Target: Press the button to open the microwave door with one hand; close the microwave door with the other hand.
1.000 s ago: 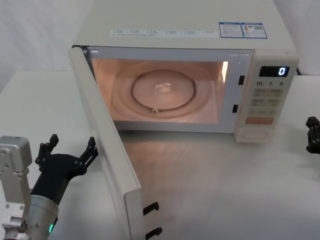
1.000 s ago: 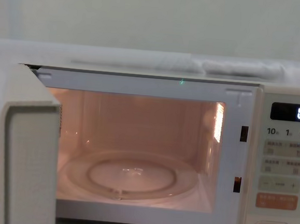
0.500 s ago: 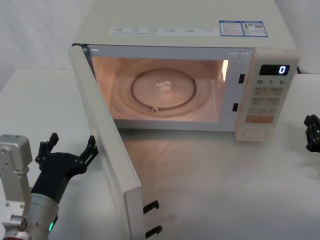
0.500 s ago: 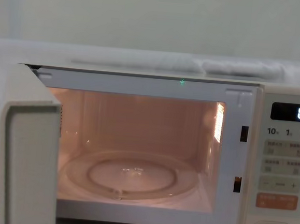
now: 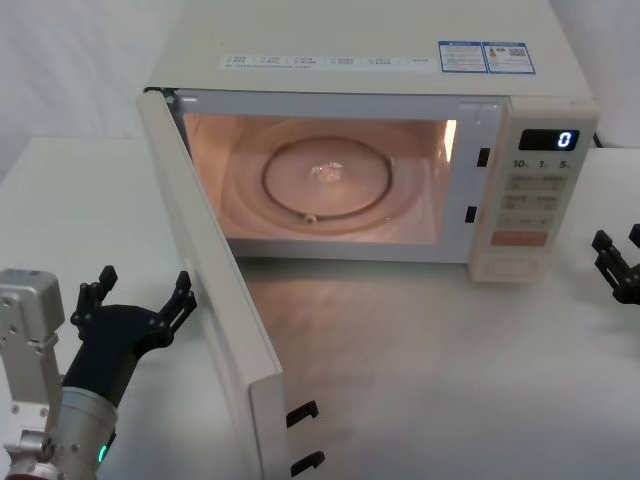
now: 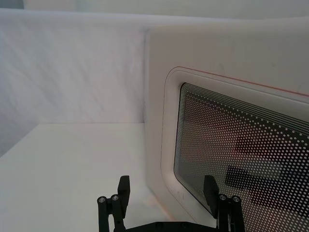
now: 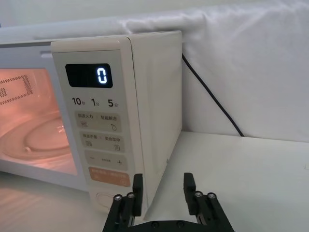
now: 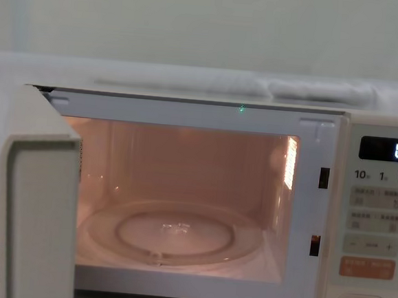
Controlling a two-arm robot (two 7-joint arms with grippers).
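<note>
The wide cream microwave door (image 5: pixel 205 290) with its dark glass window stands swung open toward the robot. The left claw (image 5: pixel 135 305), fingers spread and empty, waits just outside its outer face, nearer than the open right claw (image 5: pixel 617 262).

— What lies beneath and around me here?

— A white table (image 5: pixel 470 380), smooth and matte, running from the near edge to the wall. A warm pinkish glow spreads over its surface at the centre; elsewhere it reads plain white.

— And behind?

— A white cloth backdrop (image 7: pixel 251 67), creased and folded, hanging down to the tabletop. In my chest view its rumpled top edge sits under a pale, bare wall (image 8: pixel 209 25). A thin black cable (image 7: pixel 212 101) trails down across the cloth to the table's back edge. The lighting is soft and even, with faint shadows.
</note>
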